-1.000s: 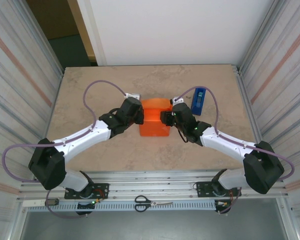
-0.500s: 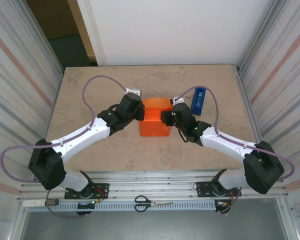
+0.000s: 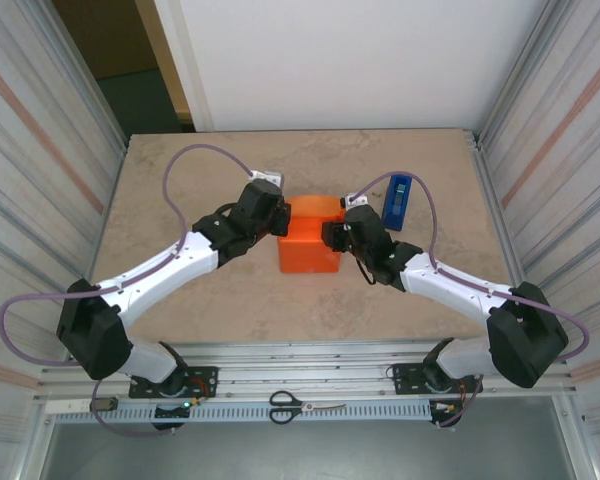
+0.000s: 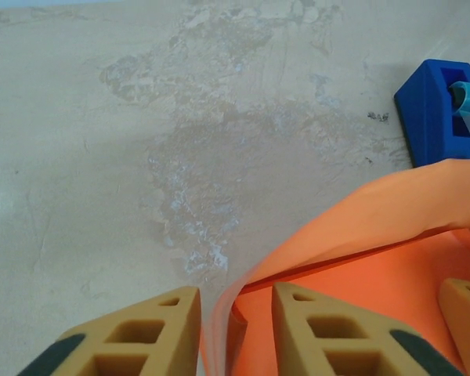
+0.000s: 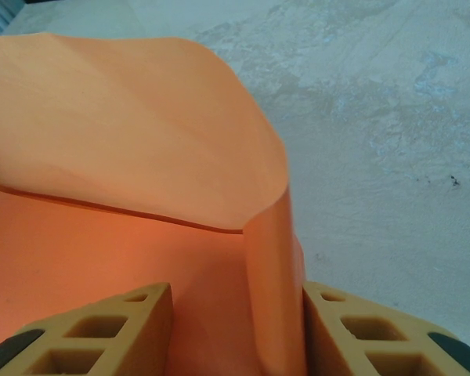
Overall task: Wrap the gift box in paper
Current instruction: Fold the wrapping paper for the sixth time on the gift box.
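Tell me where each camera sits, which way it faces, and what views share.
Top external: fixed above and behind the robot, looking down at the table; shows left arm, right arm, left tool and right tool flanking the orange paper.
Left wrist: on the left arm, looking past its fingers across the table to the blue tape dispenser.
Right wrist: on the right arm, looking past its fingers at the paper.
Shared: paper in all three; tape dispenser in top and left wrist.
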Robot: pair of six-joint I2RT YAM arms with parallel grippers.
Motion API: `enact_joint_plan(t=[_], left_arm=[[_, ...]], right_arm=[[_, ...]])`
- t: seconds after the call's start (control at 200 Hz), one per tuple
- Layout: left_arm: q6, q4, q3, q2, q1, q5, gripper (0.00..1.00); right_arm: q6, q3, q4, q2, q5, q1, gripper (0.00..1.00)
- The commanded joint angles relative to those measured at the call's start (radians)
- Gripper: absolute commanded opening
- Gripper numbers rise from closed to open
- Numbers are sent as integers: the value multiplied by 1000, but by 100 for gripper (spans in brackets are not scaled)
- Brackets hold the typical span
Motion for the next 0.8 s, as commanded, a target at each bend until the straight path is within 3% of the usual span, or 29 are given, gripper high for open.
enact_joint_plan(t=[0.0, 0.065, 0.246, 0.426, 0.581, 0.797], left_arm=[[3, -28, 34, -35, 6, -3, 38], [4, -36, 32, -40, 7, 13, 53], [4, -77, 32, -9, 32, 167, 76], [-10, -71, -10, 21, 37, 196, 86], [-16, -68, -16, 65, 54, 227, 85], [-19, -57, -55, 94, 65, 240, 70]], right_arm=[[0, 4, -112, 16, 21, 5, 45], [3, 5, -110, 17, 20, 5, 45], [-1, 18, -103, 16, 9, 6, 46], [-10, 50, -111, 25, -6, 6, 47], [-7, 59, -109, 24, -21, 5, 48], [-30, 116, -129, -12, -56, -5, 55]])
